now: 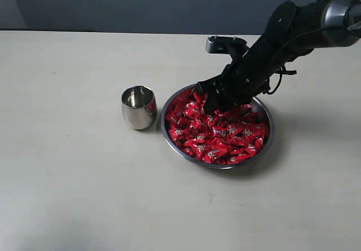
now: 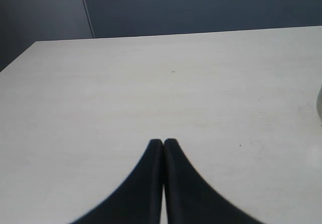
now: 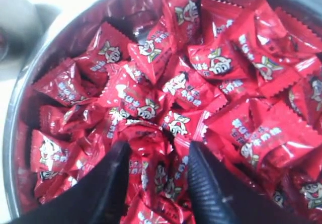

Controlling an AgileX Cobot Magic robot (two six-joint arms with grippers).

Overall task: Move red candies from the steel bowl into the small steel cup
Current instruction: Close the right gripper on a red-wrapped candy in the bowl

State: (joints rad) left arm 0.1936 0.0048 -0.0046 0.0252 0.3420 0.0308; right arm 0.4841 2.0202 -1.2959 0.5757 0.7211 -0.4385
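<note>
The steel bowl (image 1: 270, 128) sits right of centre on the table, heaped with red candies (image 1: 223, 137) in shiny wrappers. Just to its left the small steel cup (image 1: 139, 107) stands upright; its inside looks empty. My right gripper (image 1: 206, 101) reaches down from the right into the far left part of the bowl. In the right wrist view the right gripper (image 3: 158, 148) is open, its fingertips pressed into the red candies (image 3: 151, 105), with a wrapper or two lying between them and the bowl's wall (image 3: 11, 133) beside. My left gripper (image 2: 163, 142) is shut and empty over bare table.
The pale tabletop (image 1: 67, 177) stretches wide around bowl and cup. A dark wall (image 1: 141, 3) runs behind the table's far edge. The right arm (image 1: 293, 28) slants in from the upper right above the bowl.
</note>
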